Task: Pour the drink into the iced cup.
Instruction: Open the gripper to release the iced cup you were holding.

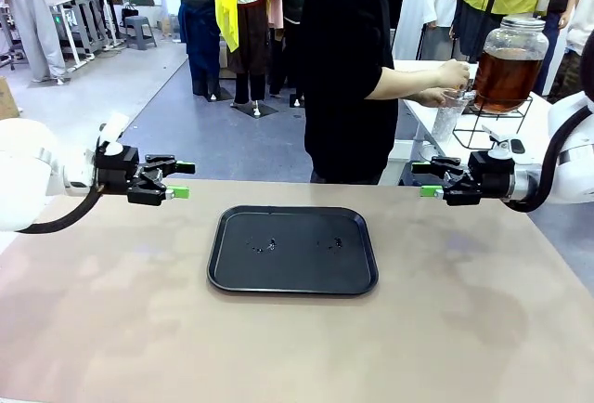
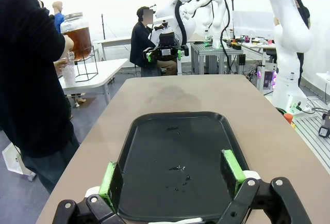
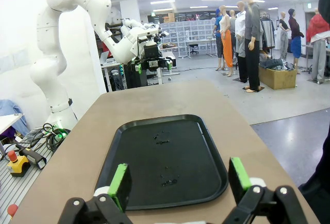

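Note:
The drink (image 1: 504, 76) is amber-brown liquid inside a big glass spigot jar (image 1: 510, 50) on a wire stand, on a white side table beyond the far right corner. A person in black stands there and holds a clear cup (image 1: 448, 111) at the jar's spigot; what the cup holds is too small to tell. Jar (image 2: 78, 34) and cup (image 2: 68, 70) also appear at the left of the left wrist view. My left gripper (image 1: 182, 180) hovers open over the table's left side. My right gripper (image 1: 426, 180) hovers open at the right. Both are empty and face each other.
A black tray (image 1: 297, 273) with a few dark drops lies flat at the table's middle, between the grippers. It lies between my left gripper's fingers (image 2: 109, 178) and my right gripper's fingers (image 3: 119, 180). The white side table (image 1: 548, 134) stands behind the right arm.

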{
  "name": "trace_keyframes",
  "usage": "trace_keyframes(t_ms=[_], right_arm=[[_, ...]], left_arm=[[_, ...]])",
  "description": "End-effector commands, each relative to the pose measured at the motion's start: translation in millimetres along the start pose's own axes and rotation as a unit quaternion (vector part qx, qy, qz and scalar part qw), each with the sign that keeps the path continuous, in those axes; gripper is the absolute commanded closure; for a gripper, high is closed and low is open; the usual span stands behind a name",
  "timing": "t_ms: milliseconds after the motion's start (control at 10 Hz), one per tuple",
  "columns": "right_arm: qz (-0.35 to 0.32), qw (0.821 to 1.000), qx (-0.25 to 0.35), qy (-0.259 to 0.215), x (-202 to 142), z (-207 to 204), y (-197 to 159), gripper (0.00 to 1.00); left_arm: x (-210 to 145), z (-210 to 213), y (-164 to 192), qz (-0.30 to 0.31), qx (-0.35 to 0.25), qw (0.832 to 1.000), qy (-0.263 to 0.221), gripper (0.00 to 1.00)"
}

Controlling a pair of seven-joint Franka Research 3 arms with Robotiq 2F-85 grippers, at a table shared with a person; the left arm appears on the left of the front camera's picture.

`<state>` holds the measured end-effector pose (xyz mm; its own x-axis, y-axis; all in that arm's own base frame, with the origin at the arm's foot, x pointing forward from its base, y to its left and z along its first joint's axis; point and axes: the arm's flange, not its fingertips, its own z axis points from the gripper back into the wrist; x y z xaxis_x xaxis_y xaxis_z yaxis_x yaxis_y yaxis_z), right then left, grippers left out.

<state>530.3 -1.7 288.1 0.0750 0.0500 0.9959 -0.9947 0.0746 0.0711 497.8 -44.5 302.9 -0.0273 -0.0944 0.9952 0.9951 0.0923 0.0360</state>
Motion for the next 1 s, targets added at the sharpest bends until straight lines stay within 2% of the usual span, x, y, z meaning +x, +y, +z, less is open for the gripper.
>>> trace_keyframes(t_ms=[0, 900], right_arm=[[0.001, 1.000, 0.003, -0.002, 2.5, 0.5, 0.9, 0.00], [0.001, 1.000, 0.003, -0.002, 2.5, 0.5, 0.9, 0.00]], left_arm=[[1.6, -0.7, 2.2, 0.001, 0.000, 1.000, -0.001, 0.00], [1.6, -0.7, 2.2, 0.001, 0.000, 1.000, -0.001, 0.00]])
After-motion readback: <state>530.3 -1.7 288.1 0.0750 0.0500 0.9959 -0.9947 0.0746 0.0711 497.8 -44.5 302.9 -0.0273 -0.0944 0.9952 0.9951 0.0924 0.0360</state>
